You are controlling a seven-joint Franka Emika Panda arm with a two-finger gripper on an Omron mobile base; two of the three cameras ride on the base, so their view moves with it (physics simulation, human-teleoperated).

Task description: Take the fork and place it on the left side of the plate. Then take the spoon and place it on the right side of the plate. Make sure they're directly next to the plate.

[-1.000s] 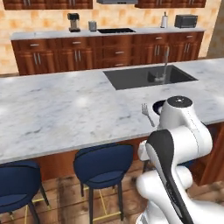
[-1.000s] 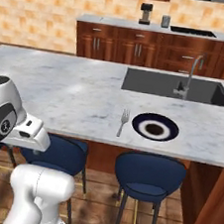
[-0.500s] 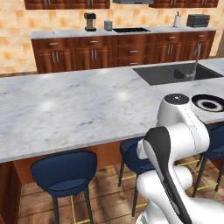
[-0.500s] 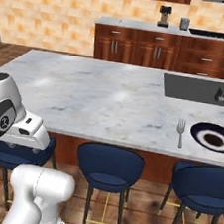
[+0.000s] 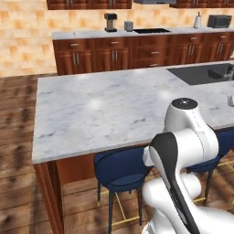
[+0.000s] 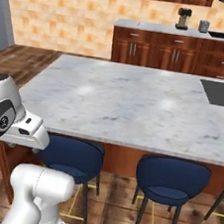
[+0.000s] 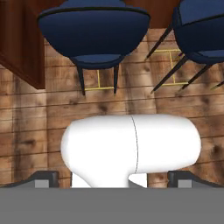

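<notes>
Currently pincer (image 7: 113, 177) wide, empty, aimed down at floor (image 7: 26, 127) and stools (image 7: 94, 33); fork (image 5: 230, 100) far right on worktop (image 5: 114, 107), well apart.

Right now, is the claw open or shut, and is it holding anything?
Claw: open, its fingertips spread wide apart, holding nothing.

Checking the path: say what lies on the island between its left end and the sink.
Nothing: the island is bare marble up to the sink, in both base views.
</notes>
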